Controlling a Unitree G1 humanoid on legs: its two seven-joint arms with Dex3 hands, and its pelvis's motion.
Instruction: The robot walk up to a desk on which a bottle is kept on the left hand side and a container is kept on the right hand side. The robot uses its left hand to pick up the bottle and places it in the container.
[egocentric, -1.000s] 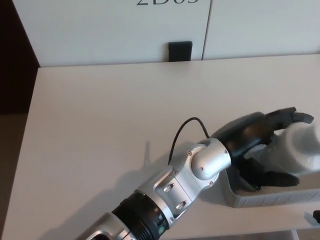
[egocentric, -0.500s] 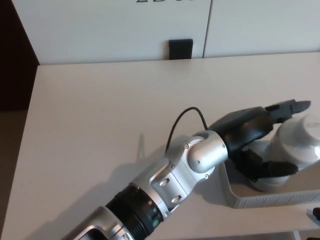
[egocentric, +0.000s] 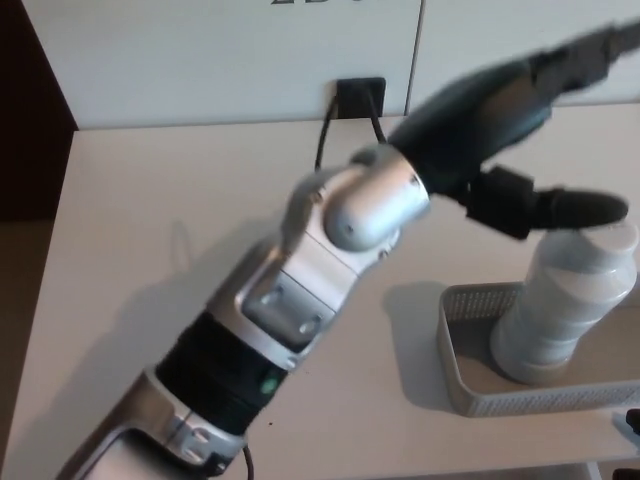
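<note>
White ribbed bottle (egocentric: 563, 300) with cap on, standing roughly upright, slightly tilted, inside grey mesh-walled container (egocentric: 455, 365) at desk's right side; container partly cut by frame edge.

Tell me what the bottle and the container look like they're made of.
Bottle: apparently white plastic, matte, with ribbed sides and a smooth cap; opaque, no glassy shine. Container: looks like light grey plastic or coated metal mesh, judging by the fine perforated pattern in its wall; the picture leaves that open.
</note>
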